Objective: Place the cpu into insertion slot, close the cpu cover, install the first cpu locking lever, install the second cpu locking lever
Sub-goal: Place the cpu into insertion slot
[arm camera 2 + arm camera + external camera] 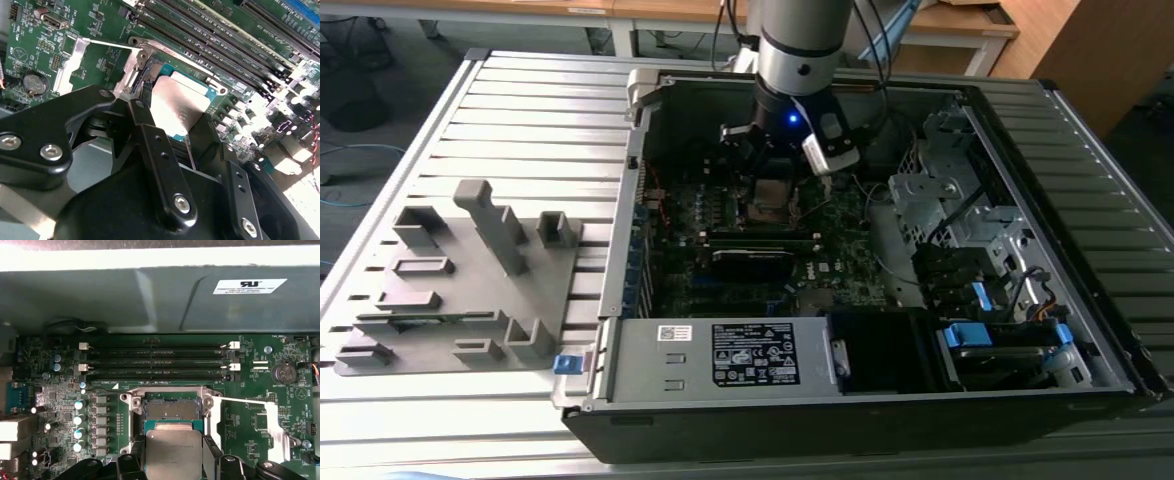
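Note:
My gripper (pixel 774 165) hangs inside the open computer case, low over the dark green motherboard (pixel 720 215). In both wrist views the silver-grey cpu (pixel 172 457) (pixel 177 102) sits between the black fingers (pixel 136 456), which are shut on its edges. It hovers over the near half of the insertion slot (pixel 171 409), whose dark contact field shows beyond it. Shiny metal framing (pixel 134 405) rims the slot; I cannot tell the cpu cover apart from it. A thin silver locking lever (pixel 245 401) (pixel 107 44) stands out sideways from the slot.
Long black memory slots (pixel 155 360) run beside the socket, with a row of capacitors (pixel 79 420) and a coin battery (pixel 281 372) nearby. Case walls, drive cages (pixel 947 200) and a power supply (pixel 720 350) ring the board. A grey fixture (pixel 467 280) lies at the exterior view's left.

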